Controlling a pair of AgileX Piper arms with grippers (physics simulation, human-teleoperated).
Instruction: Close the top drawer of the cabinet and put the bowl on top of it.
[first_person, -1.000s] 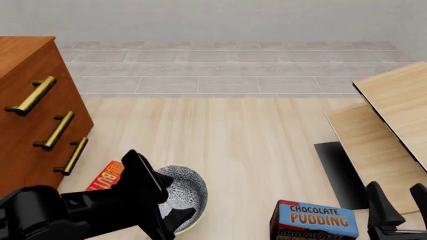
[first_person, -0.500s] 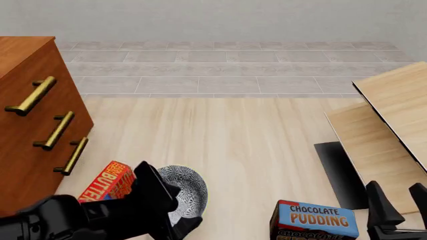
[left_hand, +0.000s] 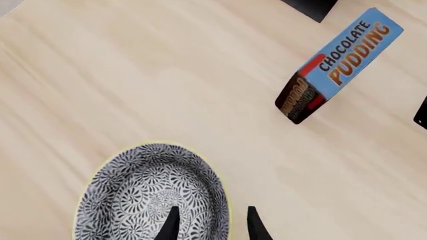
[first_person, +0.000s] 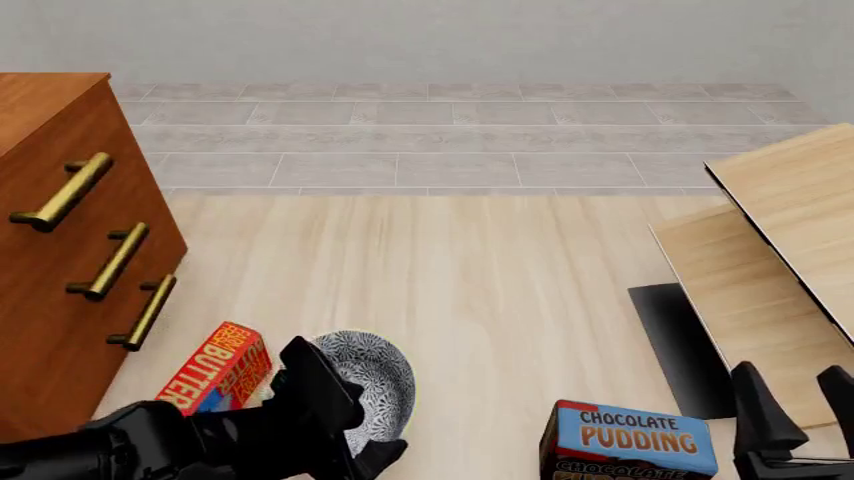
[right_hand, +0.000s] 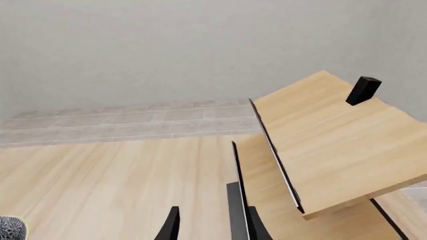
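Note:
The bowl (first_person: 378, 376), with a grey-and-white floral pattern and a cream rim, sits on the pale table near the front left. My left gripper (first_person: 350, 408) hangs open over its near side. In the left wrist view one fingertip (left_hand: 171, 223) is inside the bowl (left_hand: 143, 192) and the other (left_hand: 254, 225) is outside, so the rim lies between them. The reddish-brown cabinet (first_person: 40, 300) stands at the left. Its top drawer (first_person: 54, 150), with the long brass handle, looks flush with the two below. My right gripper (first_person: 795, 400) rests open and empty at the front right.
A red butter box (first_person: 214, 367) lies between the bowl and the cabinet. A chocolate pudding box (first_person: 627, 442) stands at the front, right of the bowl. A stepped light-wood shelf (first_person: 787, 230) on a dark base fills the right side.
My left arm has drawn back toward the near edge and sunk lower, uncovering the butter box. Its fingers stay at the bowl's near rim. The right arm has not moved.

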